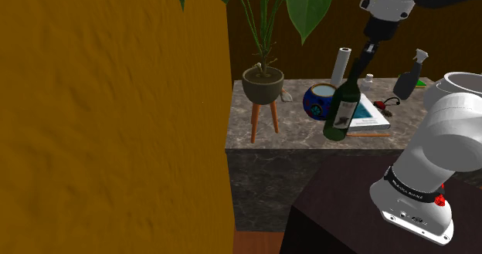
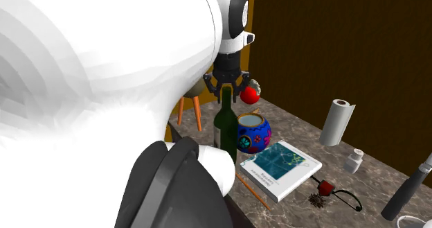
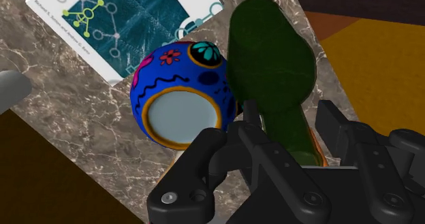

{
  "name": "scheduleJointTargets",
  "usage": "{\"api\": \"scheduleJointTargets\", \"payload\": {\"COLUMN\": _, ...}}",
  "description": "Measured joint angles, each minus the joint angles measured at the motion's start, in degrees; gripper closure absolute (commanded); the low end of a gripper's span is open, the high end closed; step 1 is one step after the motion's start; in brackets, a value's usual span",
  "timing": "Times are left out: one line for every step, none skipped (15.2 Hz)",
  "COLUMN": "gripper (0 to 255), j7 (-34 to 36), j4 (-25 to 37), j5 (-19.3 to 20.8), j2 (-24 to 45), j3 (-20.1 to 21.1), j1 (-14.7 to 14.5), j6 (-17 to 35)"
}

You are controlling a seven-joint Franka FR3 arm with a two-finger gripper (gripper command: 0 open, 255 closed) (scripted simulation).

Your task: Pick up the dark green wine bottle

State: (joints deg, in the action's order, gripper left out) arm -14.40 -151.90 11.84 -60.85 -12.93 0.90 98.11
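Background: dark brown wall behind the counter; ochre wall across the shoulder view's left.
Surface: grey marble counter, with the dark stand in front of it at the shoulder view's lower right.
Bottle: dark green with a pale label, under the arm's hand, over the front part of the counter. Leans in the shoulder view, neck toward that view's upper right. Lower end in front of the book's near corner. Cannot tell whether the base touches the counter.
Gripper: black, pointing down over the bottle, fingers open on both sides of the neck just below the top.
Bowl: round, blue, painted with red and teal flowers, orange rim around a pale opening. Just beside the bottle, between it and the plant pot in the shoulder view.
Book: flat on the counter, teal cover with a diagram, white edges, close to the bowl.
Pencil: orange, lying along the book's near edge.
Plant pot: dark, on three wooden legs, near the counter's end by the ochre wall, long green leaves rising above.
Paper roll: white, upright, at the back near the dark wall.
Shaker: small, white, beside the paper roll.
Spray bottle: dark, at the far end of the counter, well apart from the bottle.
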Motion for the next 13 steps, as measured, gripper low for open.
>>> {"api": "scheduleJointTargets", "payload": {"gripper": 255, "j7": 0.0, "j4": 1.1, "j5": -0.2, "j2": 0.4, "j3": 0.1, "j1": -0.1, "j6": -0.7}}
{"api": "scheduleJointTargets", "payload": {"gripper": 255, "j7": -0.1, "j4": 1.7, "j5": -0.3, "j2": 0.5, "j3": 0.2, "j1": -0.2, "j6": -1.2}}
{"api": "scheduleJointTargets", "payload": {"gripper": 255, "j7": 0.0, "j4": 2.6, "j5": -0.5, "j2": 0.7, "j3": 0.4, "j1": -0.3, "j6": -1.9}}
{"api": "scheduleJointTargets", "payload": {"gripper": 255, "j7": -0.1, "j4": 3.3, "j5": -0.6, "j2": 0.8, "j3": 0.5, "j1": -0.3, "j6": -2.4}}
{"api": "scheduleJointTargets", "payload": {"gripper": 255, "j7": 0.0, "j4": 4.2, "j5": -0.8, "j2": 1.1, "j3": 0.7, "j1": -0.4, "j6": -3.2}}
{"api": "scheduleJointTargets", "payload": {"gripper": 255, "j7": -0.1, "j4": 5.1, "j5": -0.9, "j2": 1.3, "j3": 0.8, "j1": -0.5, "j6": -3.9}}
{"api": "scheduleJointTargets", "payload": {"gripper": 255, "j7": -0.2, "j4": 5.9, "j5": -0.9, "j2": 1.5, "j3": 0.9, "j1": -0.5, "j6": -4.4}}
{"api": "scheduleJointTargets", "payload": {"gripper": 255, "j7": -0.1, "j4": 6.8, "j5": -1.1, "j2": 1.7, "j3": 1.1, "j1": -0.6, "j6": -5.1}}
{"api": "scheduleJointTargets", "payload": {"gripper": 255, "j7": -0.1, "j4": 7.8, "j5": -1.3, "j2": 2.0, "j3": 1.2, "j1": -0.7, "j6": -5.8}}
{"api": "scheduleJointTargets", "payload": {"gripper": 255, "j7": -0.1, "j4": 8.6, "j5": -1.4, "j2": 2.3, "j3": 1.4, "j1": -0.8, "j6": -6.3}}
{"api": "scheduleJointTargets", "payload": {"gripper": 255, "j7": -0.2, "j4": 9.5, "j5": -1.5, "j2": 2.7, "j3": 1.4, "j1": -0.9, "j6": -6.9}}
{"api": "scheduleJointTargets", "payload": {"gripper": 255, "j7": -0.2, "j4": 10.7, "j5": -1.6, "j2": 3.2, "j3": 1.5, "j1": -1.0, "j6": -7.5}}
{"api": "scheduleJointTargets", "payload": {"gripper": 255, "j7": -0.2, "j4": 11.1, "j5": -1.7, "j2": 3.3, "j3": 1.6, "j1": -1.0, "j6": -7.8}}
